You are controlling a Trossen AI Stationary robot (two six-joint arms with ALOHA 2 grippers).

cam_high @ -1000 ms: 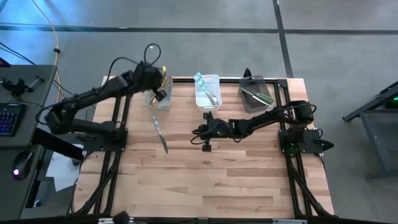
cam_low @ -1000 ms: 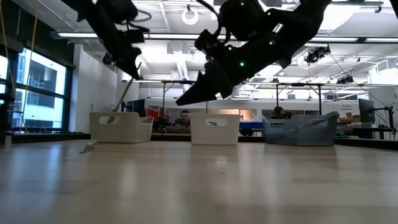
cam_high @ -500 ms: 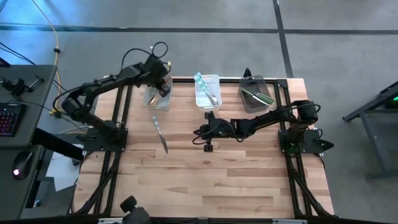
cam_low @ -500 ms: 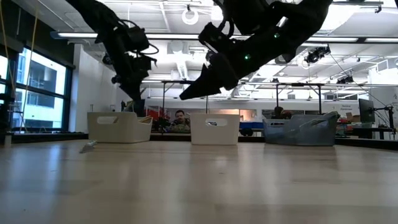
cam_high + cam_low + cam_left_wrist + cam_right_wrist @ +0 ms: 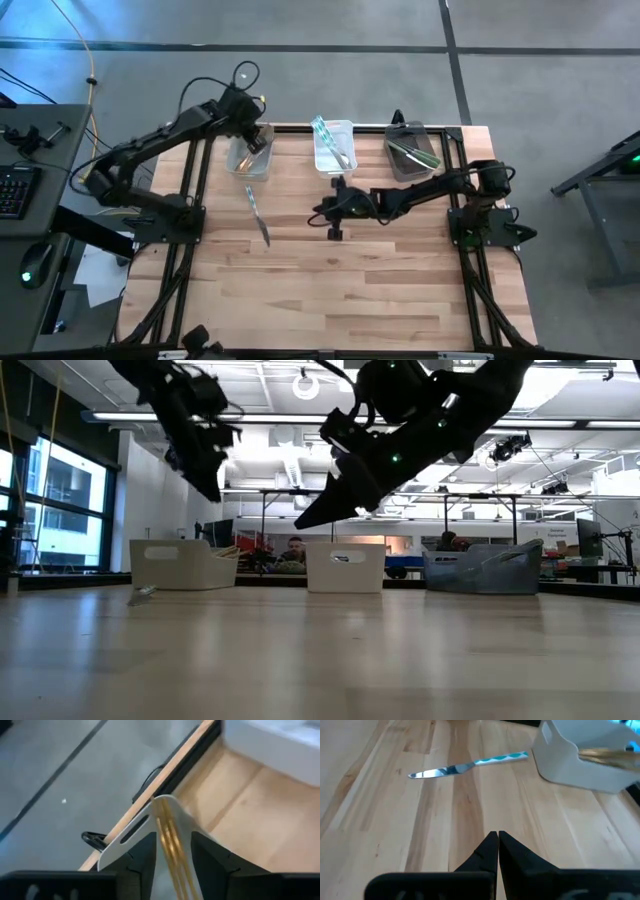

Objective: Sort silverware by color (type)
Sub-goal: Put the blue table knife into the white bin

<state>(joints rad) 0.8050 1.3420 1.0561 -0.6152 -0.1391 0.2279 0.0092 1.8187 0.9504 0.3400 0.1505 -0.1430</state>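
Three small bins stand along the table's far edge. The left bin [image 5: 246,166] holds gold silverware [image 5: 169,840], the middle bin [image 5: 333,158] pale teal pieces [image 5: 328,134], the right bin [image 5: 408,166] dark green pieces [image 5: 416,152]. A teal-handled knife [image 5: 257,213] lies flat on the table in front of the left bin. My left gripper [image 5: 173,837] hovers open above the left bin, its fingers either side of the gold pieces as seen from above. My right gripper [image 5: 316,212] hangs shut over the table's middle, right of the knife.
Bare wooden tabletop [image 5: 350,290] stretches from the knife to the near edge. Black frame rails [image 5: 190,250] run along the table's left and right sides. In the low view, a person [image 5: 291,553] sits in the room beyond the bins.
My left gripper has sunk a little above the left bin, tipping further down. It has let go of a gold piece that slanted from its fingers into the bin; that piece now lies in the bin. The bin has shifted slightly toward the table's left.
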